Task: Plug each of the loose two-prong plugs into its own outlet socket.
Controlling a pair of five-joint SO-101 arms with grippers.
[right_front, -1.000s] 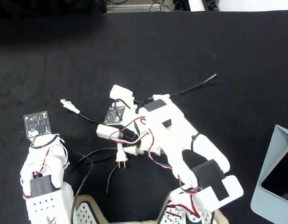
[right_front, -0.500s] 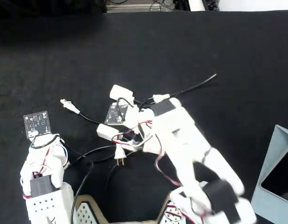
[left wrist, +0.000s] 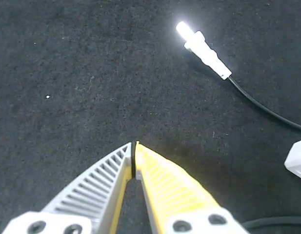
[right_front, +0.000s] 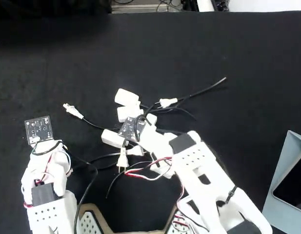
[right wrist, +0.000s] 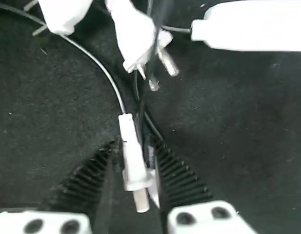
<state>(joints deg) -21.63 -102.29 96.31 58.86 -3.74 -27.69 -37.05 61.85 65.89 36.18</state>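
Observation:
Four white outlet sockets (right_front: 127,96), (right_front: 128,113), (right_front: 111,137) lie mid-table among tangled black cords. A loose two-prong plug (right_front: 72,111) lies to their left and shows as the bright plug (left wrist: 204,48) ahead of my left gripper (left wrist: 134,146). That gripper is shut with nothing in it and sits at the front left (right_front: 40,136). Another plug (right_front: 167,102) rests to the right of the sockets, and a third plug (right_front: 123,160) lies in front of them. My right gripper (right wrist: 133,144) is shut on a white plug (right wrist: 132,165) by its cord end, and sits just in front of the sockets (right_front: 133,130).
A grey-blue bin (right_front: 287,185) stands at the right edge. A loose black cord end (right_front: 213,85) trails to the back right. Red and white arm wires (right_front: 150,168) hang over the cords near the front. The far and left parts of the black table are bare.
My right arm has drawn back toward the table's front, and its gripper has slid a little nearer. The front plug shifted slightly left. The left arm stayed still.

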